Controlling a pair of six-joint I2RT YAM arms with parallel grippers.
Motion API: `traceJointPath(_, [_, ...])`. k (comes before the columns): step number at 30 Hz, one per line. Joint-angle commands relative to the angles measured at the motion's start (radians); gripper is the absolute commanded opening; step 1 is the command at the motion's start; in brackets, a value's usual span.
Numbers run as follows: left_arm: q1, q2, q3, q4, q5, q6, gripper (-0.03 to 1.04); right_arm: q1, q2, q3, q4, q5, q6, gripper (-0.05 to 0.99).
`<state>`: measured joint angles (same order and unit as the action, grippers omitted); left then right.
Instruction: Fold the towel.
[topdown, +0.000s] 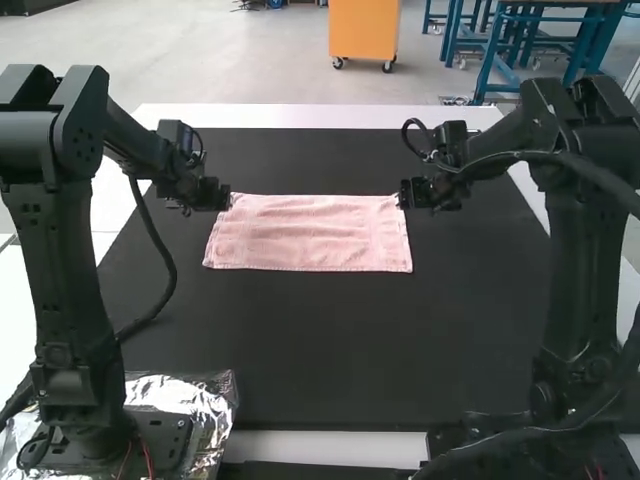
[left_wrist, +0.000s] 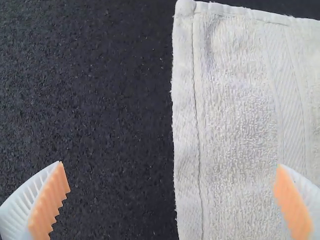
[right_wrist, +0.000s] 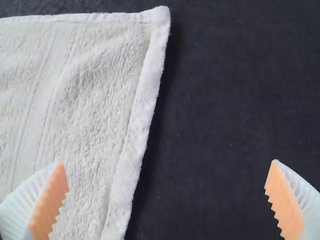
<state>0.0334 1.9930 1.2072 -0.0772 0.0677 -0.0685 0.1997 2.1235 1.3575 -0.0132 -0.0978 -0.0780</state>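
Pink terry towel (topdown: 310, 235) lies spread flat on the black mat (topdown: 330, 350), its long axis running side to side, from one gripper's end toward the other's. Whether it is one layer or already doubled, I cannot tell. The left gripper (topdown: 225, 197) is at the towel's left end, beside the far corner; the right gripper (topdown: 403, 197) is at its right end, beside the other far corner. So neither has the advantage: each is nearest its own short side, and most of the towel's width lies inward of it, with the near long edge lying back toward the arm bases.

Both grippers are wide open and empty. On the left, the towel's side hem runs between the ribbed pads (left_wrist: 295, 205), one pad over the cloth and the other over the mat; on the right, the pads (right_wrist: 50, 202) straddle the opposite side hem in the same way. Whether any fingertip touches the towel is unclear.

The step in hand looks like taking the two ends together. The next move probably calls for both grippers to lower evenly and close on the towel's edge; closing too high could miss the thin cloth, and an uneven pull could skew the fold.
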Motion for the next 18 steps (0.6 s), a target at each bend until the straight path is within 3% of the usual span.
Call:
traceJointPath(1, [0.002,0.018,0.054,0.013,-0.022,0.006,0.96,0.030,0.023,0.057,0.002,0.009,0.004,0.91])
traceJointPath(8, [0.000,0.087,0.101,0.047,-0.049,0.026,0.96,0.046,0.073,0.101,-0.005,0.007,0.001,0.91])
traceJointPath(18, [-0.036,0.173,0.167,0.051,-0.077,0.027,0.96,0.038,0.121,0.124,-0.010,0.009,-0.006,0.91])
